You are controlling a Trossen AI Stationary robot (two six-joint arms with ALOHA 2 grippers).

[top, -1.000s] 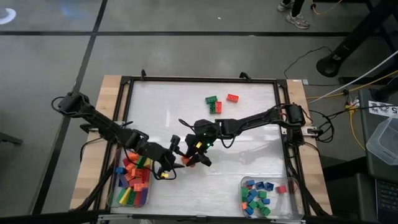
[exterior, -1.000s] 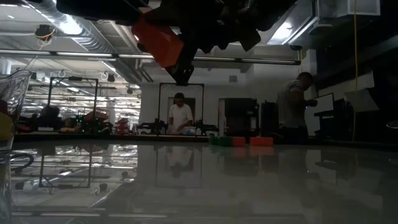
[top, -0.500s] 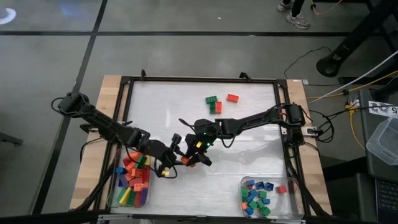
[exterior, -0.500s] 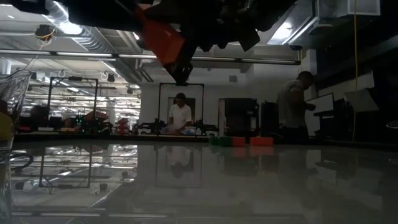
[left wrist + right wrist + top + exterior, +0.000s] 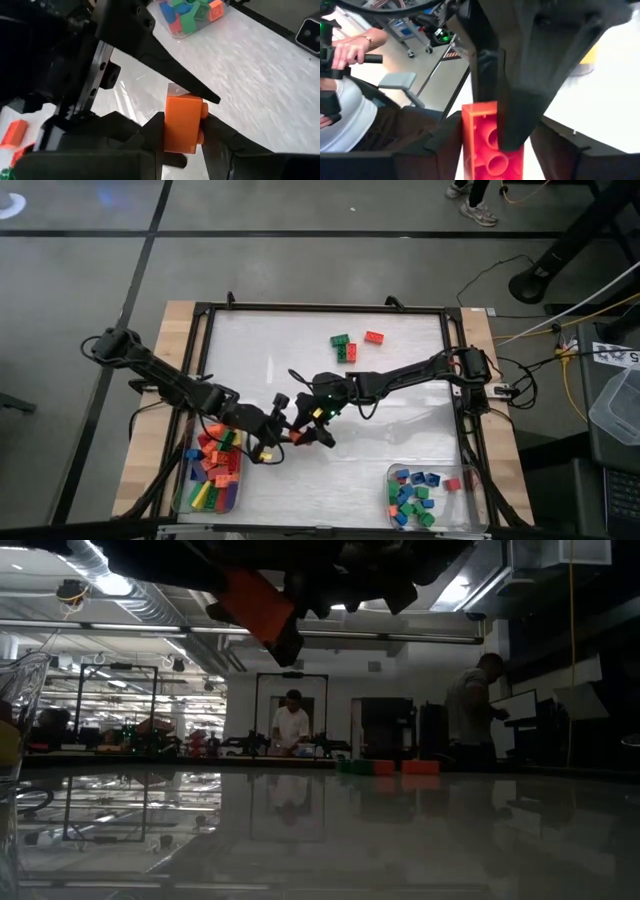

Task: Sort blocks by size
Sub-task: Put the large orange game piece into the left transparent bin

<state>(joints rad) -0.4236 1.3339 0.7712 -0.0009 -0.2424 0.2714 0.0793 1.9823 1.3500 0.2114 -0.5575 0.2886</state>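
Two thin black arms with bumpy joints and loose black cables are showing, each ending in two flat, pointed black fingers.

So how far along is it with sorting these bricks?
Mostly done: long bricks fill the left tray and small ones the right tray. In hand: an orange brick passing between the left end effector and right end effector. Left: four bricks on the table.

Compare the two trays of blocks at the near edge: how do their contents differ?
The left tray holds mostly red, orange and yellow blocks, several long, piled high. The right tray holds mostly blue and green small square blocks, spread in a looser layer, plus one red. Both are clear trays at the table's front corners.
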